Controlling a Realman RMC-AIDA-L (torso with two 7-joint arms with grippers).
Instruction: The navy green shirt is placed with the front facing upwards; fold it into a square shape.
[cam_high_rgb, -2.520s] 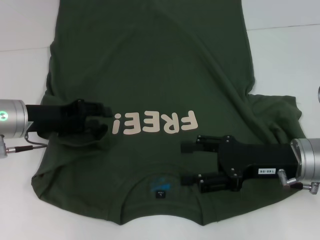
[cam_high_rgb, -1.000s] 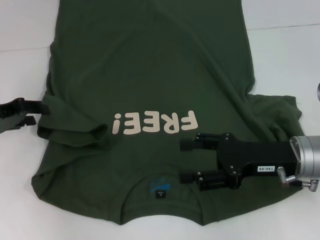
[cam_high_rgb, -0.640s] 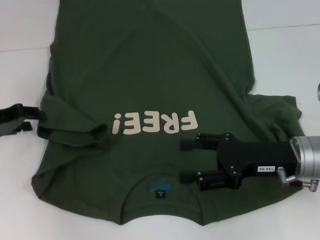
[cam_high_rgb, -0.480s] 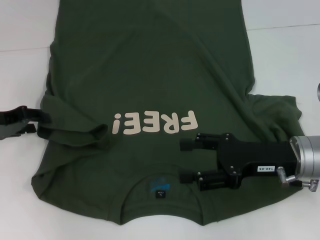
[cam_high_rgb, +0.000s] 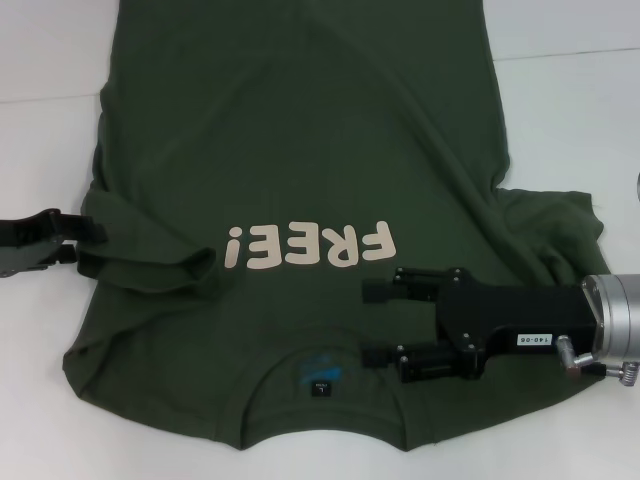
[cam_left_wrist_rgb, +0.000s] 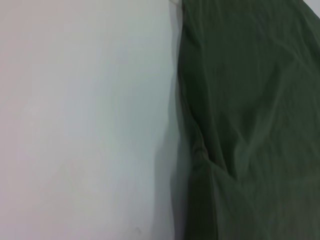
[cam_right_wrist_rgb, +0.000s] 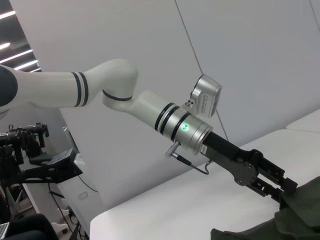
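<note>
Shirt: the navy green shirt (cam_high_rgb: 300, 180) was spread front-up on the white table (cam_high_rgb: 570, 110), collar nearest the robot, cream lettering (cam_high_rgb: 310, 246) across the chest.
Left sleeve: it was seen folded inward onto the chest, beside the lettering.
Left gripper: the left gripper (cam_high_rgb: 88, 241) was held at the shirt's left edge, fingers spread, tips touching the folded sleeve.
Right gripper: the right gripper (cam_high_rgb: 375, 322) was held over the cloth between lettering and collar, fingers parted, nothing grasped.
</note>
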